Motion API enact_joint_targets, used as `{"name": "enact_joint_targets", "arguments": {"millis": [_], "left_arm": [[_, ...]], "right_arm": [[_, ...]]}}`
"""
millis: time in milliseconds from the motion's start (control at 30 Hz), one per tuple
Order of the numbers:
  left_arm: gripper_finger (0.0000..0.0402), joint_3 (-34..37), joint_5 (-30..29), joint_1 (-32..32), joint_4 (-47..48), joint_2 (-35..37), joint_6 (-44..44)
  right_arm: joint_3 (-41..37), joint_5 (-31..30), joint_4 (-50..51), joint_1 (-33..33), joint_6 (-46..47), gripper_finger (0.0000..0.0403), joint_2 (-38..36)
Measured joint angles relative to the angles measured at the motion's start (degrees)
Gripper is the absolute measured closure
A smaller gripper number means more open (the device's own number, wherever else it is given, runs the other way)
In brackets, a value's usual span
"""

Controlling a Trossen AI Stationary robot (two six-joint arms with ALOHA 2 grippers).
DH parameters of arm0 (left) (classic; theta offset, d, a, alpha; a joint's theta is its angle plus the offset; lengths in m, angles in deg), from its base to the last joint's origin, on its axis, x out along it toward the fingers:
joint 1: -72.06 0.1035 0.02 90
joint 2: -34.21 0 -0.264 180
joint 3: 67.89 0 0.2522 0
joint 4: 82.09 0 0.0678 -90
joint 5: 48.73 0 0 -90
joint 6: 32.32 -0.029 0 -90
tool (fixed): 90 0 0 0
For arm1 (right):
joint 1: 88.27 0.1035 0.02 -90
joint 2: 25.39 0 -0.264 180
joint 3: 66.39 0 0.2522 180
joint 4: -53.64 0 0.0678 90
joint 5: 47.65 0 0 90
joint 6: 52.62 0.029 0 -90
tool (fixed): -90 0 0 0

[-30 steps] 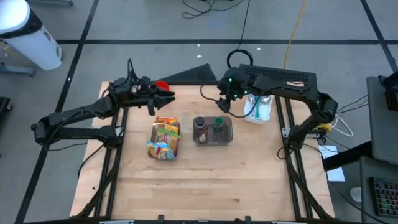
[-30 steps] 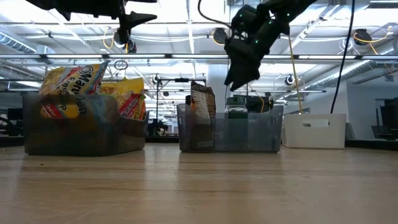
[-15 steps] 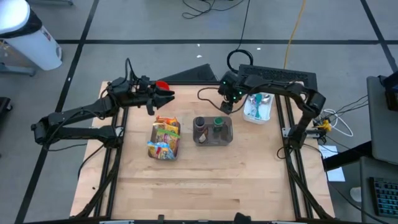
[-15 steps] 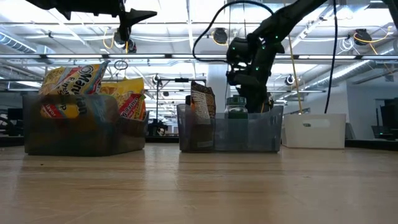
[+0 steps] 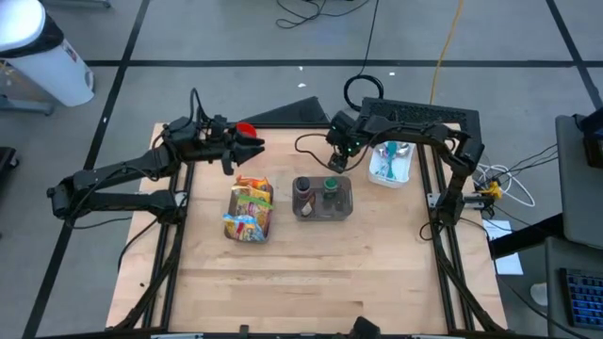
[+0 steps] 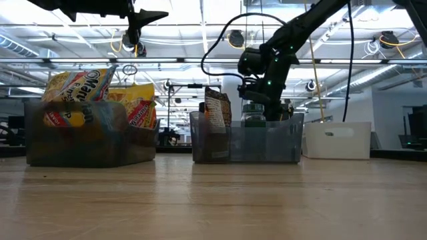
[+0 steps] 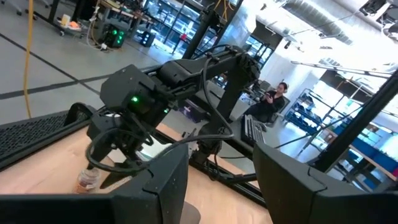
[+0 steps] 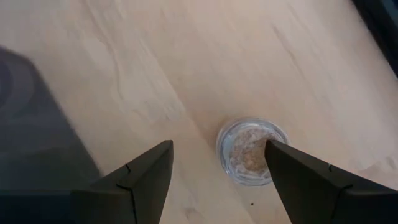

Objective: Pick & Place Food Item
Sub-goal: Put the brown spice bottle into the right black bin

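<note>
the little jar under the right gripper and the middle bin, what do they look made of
Small jar: probably clear glass or plastic, since its rim is see-through over tan granules. Middle bin: likely translucent smoky plastic; its contents show through the walls. The right gripper hangs open above the jar.

Robotics lab/workshop: wooden surface (image 5: 311,273) on a metal frame, grey taped floor (image 5: 236,28) w/ loose cables, exposed ceiling ducts & strip lights (image 6: 200,13), and a person (image 7: 273,99) seated at workstations beyond.

Two bins are set side by side mid-table: the snack-packet bin (image 5: 249,212) left, the bottle bin (image 5: 322,198) right. A small jar (image 8: 251,151) stands behind the latter, beneath the right gripper (image 5: 337,162).
</note>
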Motion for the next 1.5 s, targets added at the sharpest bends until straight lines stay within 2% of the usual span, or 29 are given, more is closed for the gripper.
{"name": "enact_joint_targets", "arguments": {"millis": [167,667,1033,1267,1500], "left_arm": [[0.0215,0.0,0.42,0.0,0.02,0.0,-0.05],[0.0215,0.0,0.39,0.0,0.05,0.0,-0.94],[0.0215,0.0,0.39,0.0,0.07,0.0,-1.83],[0.0215,0.0,0.39,0.0,0.17,0.0,-2.52],[0.0215,0.0,0.37,0.0,0.51,0.0,-2.62]], "right_arm": [[-0.14,-4.7,-0.21,-0.04,1.5,0.0152,0.05],[-0.36,-4.36,-1.73,-1.01,2.15,0.0152,-4.18],[-0.29,-2.7,-1.66,-4.1,1.82,0.0152,-3.18],[-0.25,0.4,-1.19,-4.18,2.2,0.0152,-0.85],[-0.27,0.15,-1.04,-4.05,2.91,0.0152,0.4]]}}
